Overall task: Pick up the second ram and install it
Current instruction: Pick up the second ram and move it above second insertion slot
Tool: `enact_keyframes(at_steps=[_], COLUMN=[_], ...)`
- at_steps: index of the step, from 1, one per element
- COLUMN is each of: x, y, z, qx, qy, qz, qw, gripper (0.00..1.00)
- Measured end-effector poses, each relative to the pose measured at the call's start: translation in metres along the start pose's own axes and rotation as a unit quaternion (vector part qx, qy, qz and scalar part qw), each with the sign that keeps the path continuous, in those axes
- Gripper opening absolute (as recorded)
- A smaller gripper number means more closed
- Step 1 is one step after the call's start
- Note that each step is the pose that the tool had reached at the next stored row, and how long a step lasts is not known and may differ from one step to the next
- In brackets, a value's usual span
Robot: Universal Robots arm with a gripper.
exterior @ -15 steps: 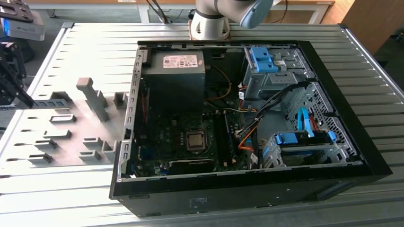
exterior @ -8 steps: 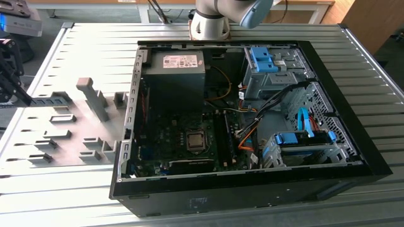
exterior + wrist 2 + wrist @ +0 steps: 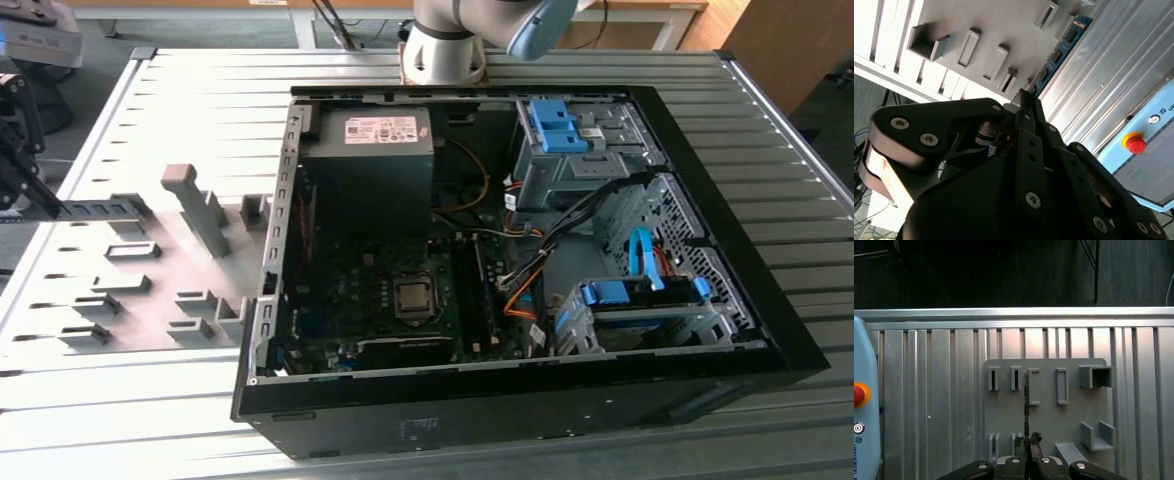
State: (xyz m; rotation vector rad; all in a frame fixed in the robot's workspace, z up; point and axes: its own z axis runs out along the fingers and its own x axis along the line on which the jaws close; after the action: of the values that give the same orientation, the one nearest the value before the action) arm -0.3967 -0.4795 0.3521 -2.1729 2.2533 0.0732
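One second ram [image 3: 1060, 50] in the jaws.
Jaws closed on its end, above one grey fixture plate [image 3: 1049, 420].

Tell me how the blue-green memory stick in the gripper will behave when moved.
The thin blue-green circuit-board stick looks stiff: it juts straight from the black gripper without sagging. Edge-on in the first wrist view it is slim, so probably light. Seemingly pinched near one end, it might pivot if bumped.
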Motion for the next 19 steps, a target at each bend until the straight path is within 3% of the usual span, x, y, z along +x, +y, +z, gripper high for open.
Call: enact_keyframes(at_steps=[11, 19], x=[-0.0004, -0.0004], y=[0.0003, 0.0003], z=[-0.0096, -0.0106], qx=[0.0000, 0.0000], qy=[0.0000, 0.0000], qz=[0.000, 0.000], qw=[1.0000, 1.0000], gripper=[0.14, 0.14])
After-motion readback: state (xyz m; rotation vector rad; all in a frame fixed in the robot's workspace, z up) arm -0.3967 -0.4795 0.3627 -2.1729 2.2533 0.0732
